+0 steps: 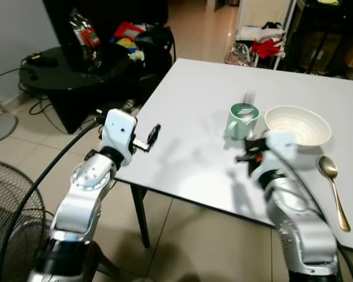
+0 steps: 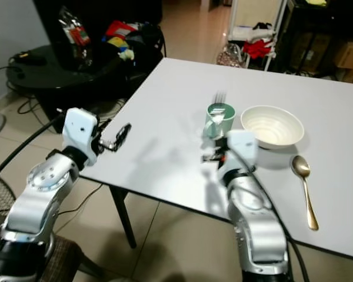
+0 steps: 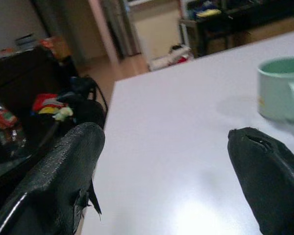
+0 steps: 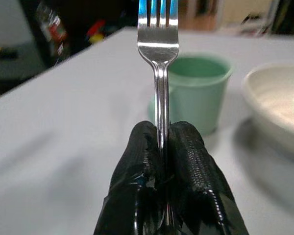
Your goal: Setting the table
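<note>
on white table [image 1: 188, 117], green mug [image 1: 242, 120] beside bowl [image 1: 297, 125], right gripper [image 4: 164, 142] clamping fork [image 4: 158, 29], left gripper [image 3: 166, 161] spread

A white counter [image 1: 188, 117] on dark legs stands over a floor [image 1: 29, 135] of pale beige tiles with thin dark joints. At the robot's left is a low black round table [image 1: 59, 73] heaped with coloured packets, cables trailing beneath it, against a grey wall [image 1: 12, 35]. A wire fan guard [image 1: 9, 200] sits near the left edge. Beyond the counter, a white rack [image 1: 265, 29] holds red cloth beside dark shelving [image 1: 329, 35].
</note>
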